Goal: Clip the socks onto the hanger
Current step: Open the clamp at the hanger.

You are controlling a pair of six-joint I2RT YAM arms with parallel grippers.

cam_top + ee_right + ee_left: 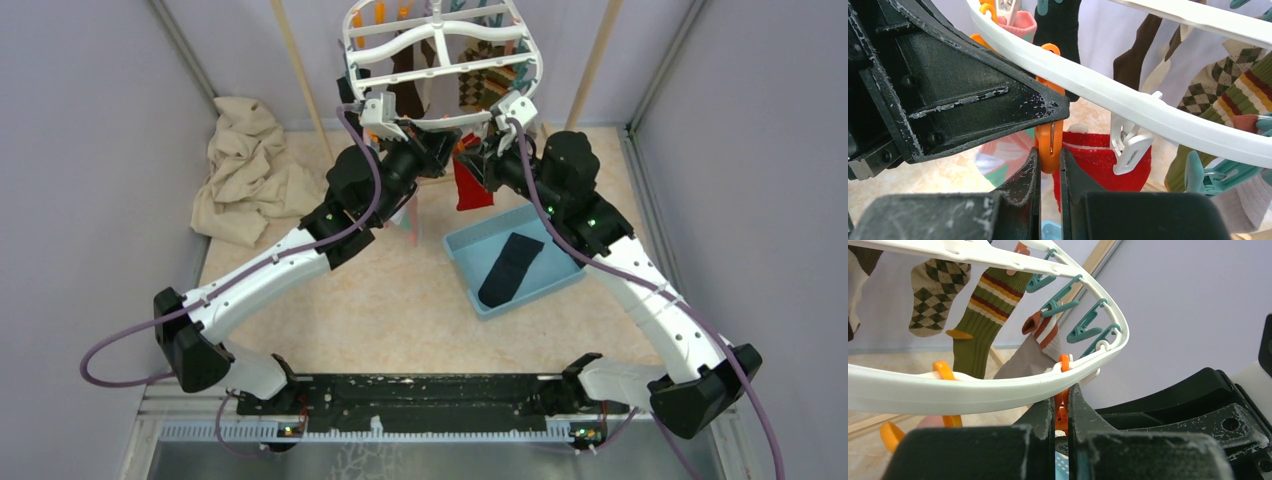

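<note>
Left tool [1062,396] squeezes a glossy orange peg [1064,364] beside knit red sock [1098,162].

Access to the near rim of the hanger [973,390] is open. The left tool [1061,405] and the right tool [1050,165] meet there at 1 orange peg [1050,145]. In the right wrist view, the left tool body fills 1 side of the peg. On the other side hang the red sock [1098,162] and a white clip [1128,150].

Under the frame, hung socks [938,295] and teal pegs [1088,325] crowd the far side. 2 wooden poles [298,75] flank the hanger.

On the table [380,300], a cloth pile [245,170] fills the far left. The blue tray [478,250], with the navy sock [510,268] in it, takes the right centre. Open table surface lies between the 2 arms, nearer than the tray.
</note>
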